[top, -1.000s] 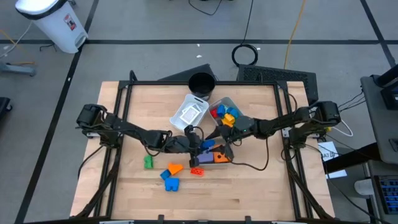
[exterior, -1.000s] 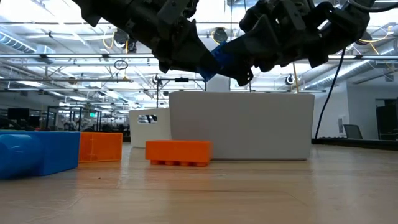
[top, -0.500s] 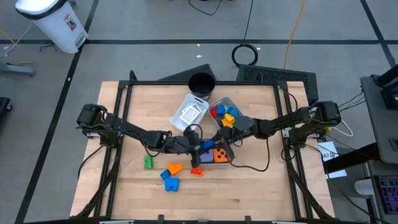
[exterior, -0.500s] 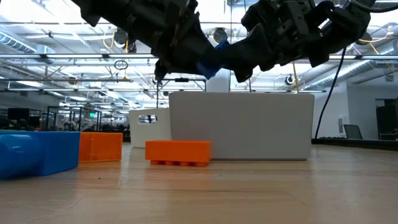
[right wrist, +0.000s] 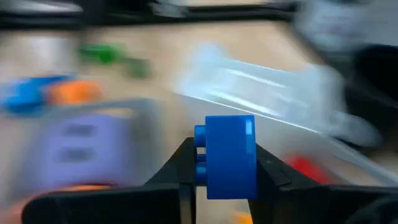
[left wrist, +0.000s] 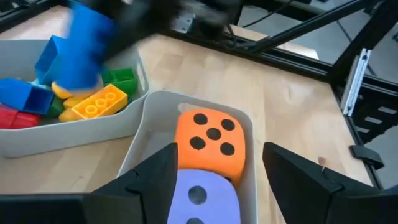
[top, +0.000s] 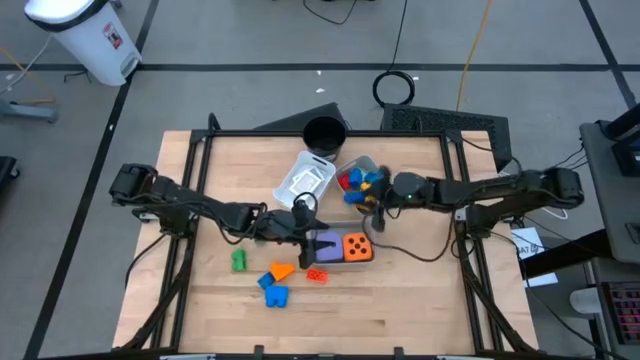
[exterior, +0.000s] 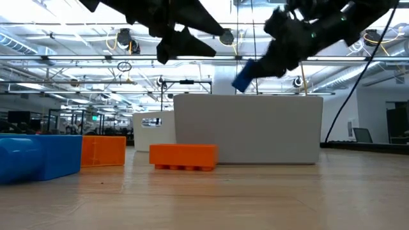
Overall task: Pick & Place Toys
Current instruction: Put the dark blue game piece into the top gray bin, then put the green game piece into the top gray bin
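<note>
My right gripper [right wrist: 225, 163] is shut on a blue block [right wrist: 229, 149] and holds it in the air [exterior: 243, 80] beside the tray of coloured blocks [top: 366, 166]. My left gripper [left wrist: 219, 152] stands open above a white tray [left wrist: 163, 99]. In that tray lie an orange dotted die [left wrist: 210, 142] and a purple one [left wrist: 198, 196]. From above, my left gripper [top: 312, 234] is over the left end of the dice tray and my right gripper [top: 368, 208] is beyond its far right corner. Green [top: 238, 261], orange [top: 281, 270], blue [top: 274, 291] and red [top: 317, 274] blocks lie on the table. My right gripper pinches the blue block by its lower part [right wrist: 230, 184] between its two fingers, one on each opposite side. The block's upper part stands out past the fingertips, its studs [right wrist: 200, 153] turned sideways. The block hangs tilted, clear of the table and trays.
A flat translucent tray with white tiles [top: 305, 182] lies left of the block tray, and a black round cup [top: 323, 133] stands at the far edge. In the low view an orange block [exterior: 183, 156] lies before the white tray wall [exterior: 255, 131]. Bare wood spreads along the near edge.
Both grippers met at the blue block above the dice tray. My left gripper has opened, let go of the block and risen a little. My right gripper has drawn back up and toward the table's far right, carrying the block toward the tray of coloured blocks.
</note>
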Tool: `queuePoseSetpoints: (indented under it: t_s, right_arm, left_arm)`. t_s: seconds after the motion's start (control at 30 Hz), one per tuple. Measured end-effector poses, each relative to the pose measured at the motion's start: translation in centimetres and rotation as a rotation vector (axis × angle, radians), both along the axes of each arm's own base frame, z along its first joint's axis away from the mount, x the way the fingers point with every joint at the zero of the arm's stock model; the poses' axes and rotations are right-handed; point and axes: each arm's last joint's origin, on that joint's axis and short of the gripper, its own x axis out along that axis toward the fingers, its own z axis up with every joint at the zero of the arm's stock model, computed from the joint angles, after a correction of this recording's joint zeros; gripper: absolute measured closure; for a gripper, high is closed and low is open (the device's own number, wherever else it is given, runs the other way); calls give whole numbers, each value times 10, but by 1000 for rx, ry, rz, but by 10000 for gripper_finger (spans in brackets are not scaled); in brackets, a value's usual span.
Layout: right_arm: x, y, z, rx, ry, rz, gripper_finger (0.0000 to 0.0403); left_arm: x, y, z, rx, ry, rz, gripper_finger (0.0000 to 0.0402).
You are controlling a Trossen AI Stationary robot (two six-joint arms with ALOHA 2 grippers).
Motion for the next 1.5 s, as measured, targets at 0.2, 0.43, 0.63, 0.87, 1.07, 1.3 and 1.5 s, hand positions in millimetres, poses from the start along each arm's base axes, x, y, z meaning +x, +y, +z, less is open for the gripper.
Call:
queuePoseSetpoints:
  t_s: [0.2, 0.43, 0.63, 0.87, 1.07, 1.3, 1.5]
  right_arm:
    - [-12, -21, -26, -89, 25, -324, 347]
    - [-16, -45, -42, -22, 50, -454, 339]
    - [-14, -49, -46, -17, 54, -468, 291]
    - [-14, -48, -44, -18, 41, -467, 242]
    - [-14, -48, -43, -23, 38, -463, 218]
    - [-17, -42, -32, -30, 4, -436, 198]
    - [-18, -36, -28, -31, -12, -414, 191]
  left_arm:
    - [1, -1, -3, 10, 10, -3, 158]
    - [2, 0, -3, 19, 0, 15, 158]
    - [1, 0, -3, 21, 5, 14, 158]
    - [1, 0, -4, 22, 11, 14, 158]
    - [-5, 2, -9, -37, 107, 41, 158]
    - [-59, 3, 5, -209, 365, 303, 158]
    - [-94, -13, -10, -231, 541, 610, 158]
